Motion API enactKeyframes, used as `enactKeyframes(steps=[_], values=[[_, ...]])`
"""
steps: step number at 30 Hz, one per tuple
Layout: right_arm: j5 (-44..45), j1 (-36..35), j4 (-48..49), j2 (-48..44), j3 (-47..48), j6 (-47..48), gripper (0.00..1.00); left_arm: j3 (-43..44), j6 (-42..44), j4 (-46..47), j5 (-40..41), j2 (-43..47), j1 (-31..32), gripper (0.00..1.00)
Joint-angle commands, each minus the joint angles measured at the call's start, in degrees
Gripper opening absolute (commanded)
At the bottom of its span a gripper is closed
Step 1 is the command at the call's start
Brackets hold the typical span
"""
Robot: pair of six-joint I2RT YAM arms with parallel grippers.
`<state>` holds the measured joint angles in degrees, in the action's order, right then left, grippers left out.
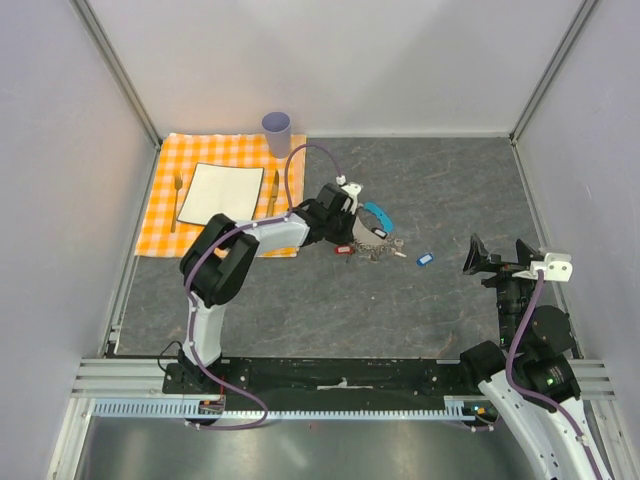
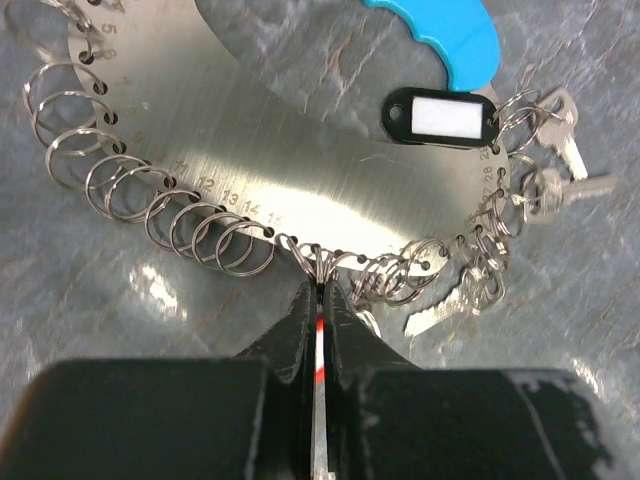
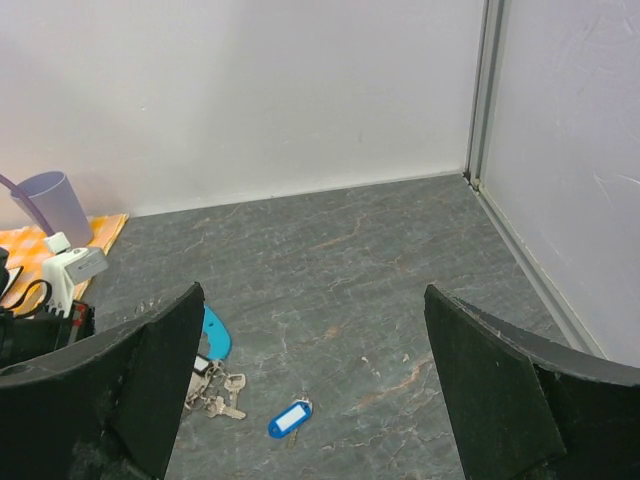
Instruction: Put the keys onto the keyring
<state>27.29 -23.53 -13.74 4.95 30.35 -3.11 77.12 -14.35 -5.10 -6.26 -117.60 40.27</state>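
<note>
The keyring is a silver metal plate edged with many small wire rings, with a cyan plastic section. A black tag and a few silver keys hang at its right side. My left gripper is shut on the rings on the plate's near edge; the red-tagged key lies on the table, seen through the gap between the jaws. In the top view the red tag lies under the left gripper. A blue-tagged key lies loose on the table. My right gripper is open and empty.
An orange checked cloth at the back left carries a white napkin, a fork, a knife and a purple cup. White walls enclose the grey table.
</note>
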Motion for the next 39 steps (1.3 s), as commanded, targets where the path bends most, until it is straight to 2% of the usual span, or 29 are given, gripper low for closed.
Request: enactKeyframes(steps=[1, 6, 12, 18, 20, 25, 30, 38, 39], values=[[-0.5, -0.5, 2.3, 0.4, -0.6, 1.0, 0.98, -5.0, -2.5, -0.1, 1.8, 5.9, 0.2, 0.02], [-0.6, -0.5, 2.5, 0.4, -0.7, 1.0, 0.98, -14.5, -7.5, 0.9, 5.5, 13.9, 0.6, 0.02], [-0.9, -0.5, 2.7, 0.5, -0.8, 1.0, 0.98, -20.1, -8.8, 0.4, 8.3, 18.7, 4.1, 0.02], [-1.3, -0.5, 2.7, 0.6, -0.9, 1.0, 0.98, -24.3, -21.0, -0.9, 15.8, 23.3, 8.7, 0.02], [-1.2, -0.6, 2.7, 0.5, -0.9, 1.0, 0.98, -25.7, -25.8, -0.9, 21.1, 24.5, 11.7, 0.02], [-1.4, -0.5, 2.8, 0.6, -1.0, 1.0, 0.98, -26.0, -33.5, -1.0, 24.4, 23.4, 15.1, 0.02], [-1.6, -0.5, 2.8, 0.3, -1.1, 1.1, 0.98, -22.4, -33.9, 1.3, 24.6, 19.4, 16.1, 0.02], [-1.7, -0.6, 2.9, 0.0, -1.2, 1.0, 0.98, -18.7, -27.6, 4.7, 19.6, 18.0, 16.2, 0.24], [-1.8, -0.6, 2.9, 0.1, -1.3, 1.1, 0.98, -19.0, -26.8, 4.7, 19.4, 18.3, 16.1, 0.35]])
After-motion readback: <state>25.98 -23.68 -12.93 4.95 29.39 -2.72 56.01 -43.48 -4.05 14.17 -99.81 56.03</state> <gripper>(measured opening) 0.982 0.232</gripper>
